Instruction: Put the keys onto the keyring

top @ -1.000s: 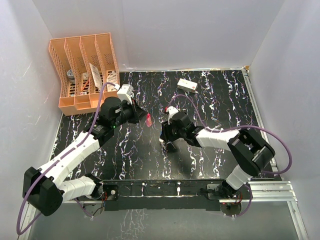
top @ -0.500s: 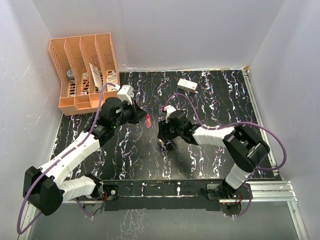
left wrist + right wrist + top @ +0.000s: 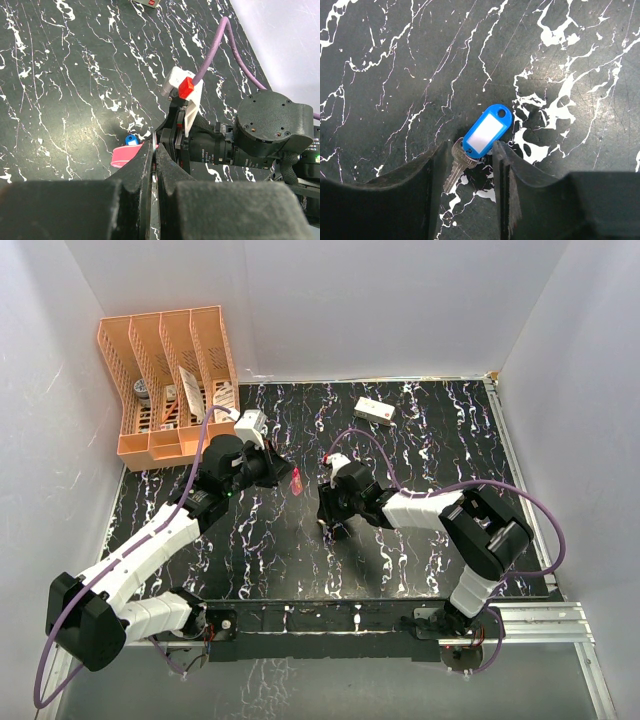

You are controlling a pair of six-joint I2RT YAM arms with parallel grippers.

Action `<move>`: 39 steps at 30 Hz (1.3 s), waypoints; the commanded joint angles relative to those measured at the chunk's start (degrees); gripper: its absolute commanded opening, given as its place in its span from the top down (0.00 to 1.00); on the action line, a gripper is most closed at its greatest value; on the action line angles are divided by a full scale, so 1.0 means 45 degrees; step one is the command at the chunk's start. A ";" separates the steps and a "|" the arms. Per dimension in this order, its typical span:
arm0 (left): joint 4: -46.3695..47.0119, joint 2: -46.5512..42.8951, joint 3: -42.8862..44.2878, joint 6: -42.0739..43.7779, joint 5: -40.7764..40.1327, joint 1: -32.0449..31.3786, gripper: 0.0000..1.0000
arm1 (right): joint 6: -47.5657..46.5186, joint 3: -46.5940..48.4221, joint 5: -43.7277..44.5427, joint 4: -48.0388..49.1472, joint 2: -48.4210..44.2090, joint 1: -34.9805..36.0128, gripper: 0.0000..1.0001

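Note:
My left gripper (image 3: 285,472) (image 3: 154,147) is shut on the pink key (image 3: 297,481) and holds it above the table. Its pink tag (image 3: 125,156) sticks out from the fingers, and a thin silver edge shows between them. The blue key lies flat on the table, with a blue tag with a white label (image 3: 486,131) and a silver blade (image 3: 456,167). My right gripper (image 3: 328,512) (image 3: 468,150) is open, low over the table, with one finger on each side of the blue key. The blue tag also shows in the left wrist view (image 3: 131,140). I cannot make out a separate keyring.
A white rectangular box (image 3: 374,411) lies at the back of the black marbled table (image 3: 430,450). An orange file rack (image 3: 165,380) holding small items stands at the back left. White walls enclose the table. The two grippers are close together mid-table.
My right gripper has shifted slightly left and settled around the blue key. The left arm with the pink key has barely moved.

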 commanded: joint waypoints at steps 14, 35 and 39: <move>0.0038 -0.0112 -0.0059 0.0132 -0.0037 0.0014 1.00 | -0.0072 -0.0001 0.0538 -0.0083 -0.0369 0.0122 0.82; 0.0107 -0.0101 -0.0079 0.0098 0.0017 0.0006 1.00 | 0.0013 -0.0021 0.0852 -0.0631 -0.1603 0.0133 0.81; 0.0088 -0.0140 -0.0073 0.0098 -0.0003 0.0006 1.00 | -0.0291 -0.0040 0.0820 -0.0700 -0.1548 0.0126 0.63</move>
